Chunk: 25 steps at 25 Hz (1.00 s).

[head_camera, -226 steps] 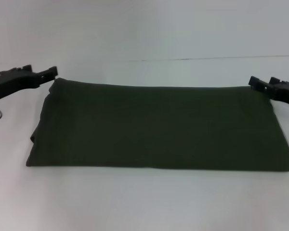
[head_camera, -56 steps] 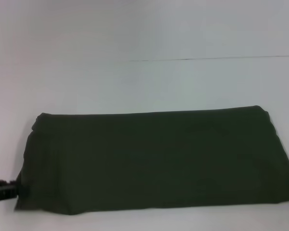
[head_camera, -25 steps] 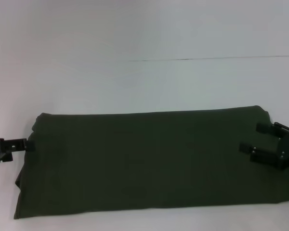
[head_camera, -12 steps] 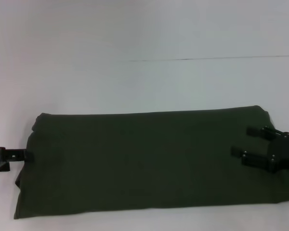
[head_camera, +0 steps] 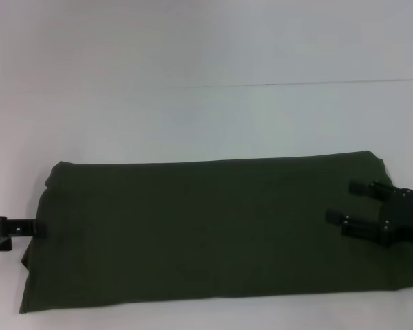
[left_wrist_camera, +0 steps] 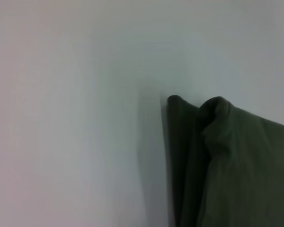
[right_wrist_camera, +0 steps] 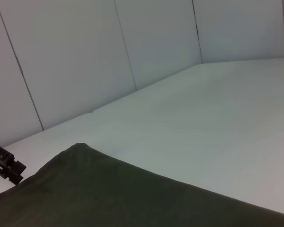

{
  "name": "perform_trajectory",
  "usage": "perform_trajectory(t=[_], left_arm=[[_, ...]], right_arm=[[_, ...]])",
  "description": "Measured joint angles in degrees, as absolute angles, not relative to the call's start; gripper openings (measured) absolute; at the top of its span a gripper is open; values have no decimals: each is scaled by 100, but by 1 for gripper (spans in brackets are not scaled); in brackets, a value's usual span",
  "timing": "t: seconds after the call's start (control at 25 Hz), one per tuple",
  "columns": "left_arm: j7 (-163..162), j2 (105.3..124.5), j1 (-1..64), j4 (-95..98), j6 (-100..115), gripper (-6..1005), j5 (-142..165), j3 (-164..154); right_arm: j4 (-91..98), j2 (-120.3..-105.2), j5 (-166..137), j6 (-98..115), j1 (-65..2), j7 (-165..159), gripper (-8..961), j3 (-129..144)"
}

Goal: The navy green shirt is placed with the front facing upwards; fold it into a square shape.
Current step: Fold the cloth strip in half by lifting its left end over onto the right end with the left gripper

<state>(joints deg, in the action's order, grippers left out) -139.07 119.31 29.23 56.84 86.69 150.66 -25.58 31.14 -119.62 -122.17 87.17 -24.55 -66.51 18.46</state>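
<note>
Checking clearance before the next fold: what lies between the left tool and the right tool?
Only the navy green shirt, folded into a wide band. In the head view the left tool is at one short end, the right tool over the other.

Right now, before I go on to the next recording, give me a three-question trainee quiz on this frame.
1. True or false: the cream chest lettering of the navy green shirt shows in the head view.
2. Which gripper is over the cloth? A) left gripper B) right gripper C) both
3. Fill in: the left gripper is at the shirt's ____ edge.

Key
1. False. Only plain dark green shows; the shirt lies folded into a wide band on the white table.
2. B. The right gripper is above the shirt's right end with its jaws apart, holding nothing.
3. Left. It touches or nearly touches the edge there; it does not grip the cloth.
</note>
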Motion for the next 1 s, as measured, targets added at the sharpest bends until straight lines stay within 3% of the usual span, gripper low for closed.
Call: perform_trajectory(t=[1.0], left_arm=[[-13869, 11953, 2984, 5458, 8490, 892, 15102, -2716]], right_arm=[[3057, -11962, -12216, 8576, -2559, -6750, 919, 1863]])
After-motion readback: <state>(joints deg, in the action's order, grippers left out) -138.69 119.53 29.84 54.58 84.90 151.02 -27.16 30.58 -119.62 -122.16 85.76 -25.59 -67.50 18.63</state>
